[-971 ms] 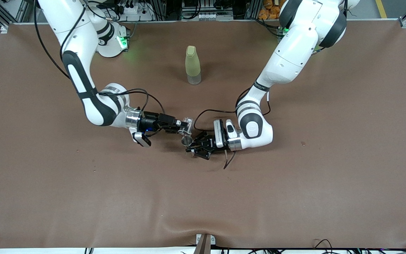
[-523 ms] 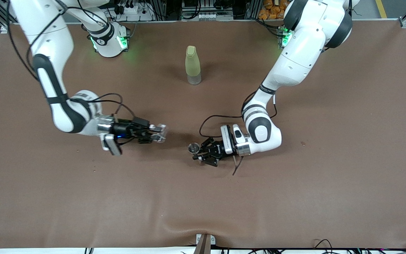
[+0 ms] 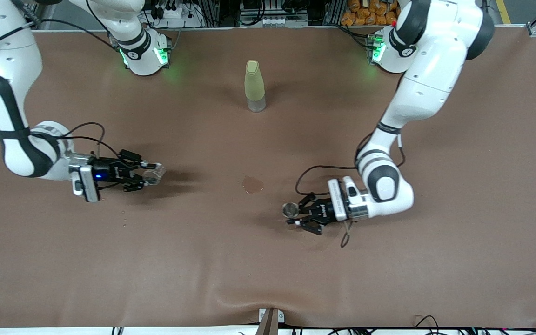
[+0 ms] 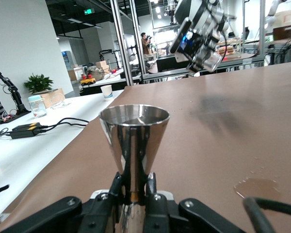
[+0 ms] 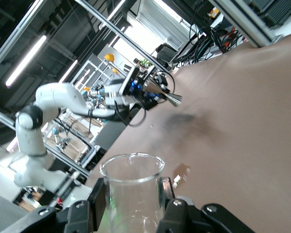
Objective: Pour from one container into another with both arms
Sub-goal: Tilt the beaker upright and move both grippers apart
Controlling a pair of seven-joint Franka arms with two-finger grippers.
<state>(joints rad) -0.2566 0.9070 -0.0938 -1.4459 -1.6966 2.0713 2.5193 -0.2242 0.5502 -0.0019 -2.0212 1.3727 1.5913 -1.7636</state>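
Note:
My right gripper (image 3: 149, 175) is shut on a clear glass beaker (image 3: 156, 172), held low over the brown table cover toward the right arm's end. In the right wrist view the beaker (image 5: 132, 189) sits upright between the fingers (image 5: 98, 196) and looks empty. My left gripper (image 3: 297, 215) is shut on the stem of a small steel cone cup (image 3: 290, 210), held low over the cover toward the left arm's end. The left wrist view shows the cup (image 4: 134, 136) upright, mouth up, with the right gripper (image 4: 203, 39) farther off.
A small wet puddle (image 3: 252, 184) lies on the cover between the two grippers. A yellow-green bottle (image 3: 254, 86) stands farther from the front camera, mid-table. The brown table cover (image 3: 268, 270) has a wrinkle at its near edge. Small droplets (image 3: 123, 218) dot it near the right gripper.
Both grippers have drawn apart from mid-table, each toward its own arm's end, still holding their vessels. The puddle where they met has come into sight.

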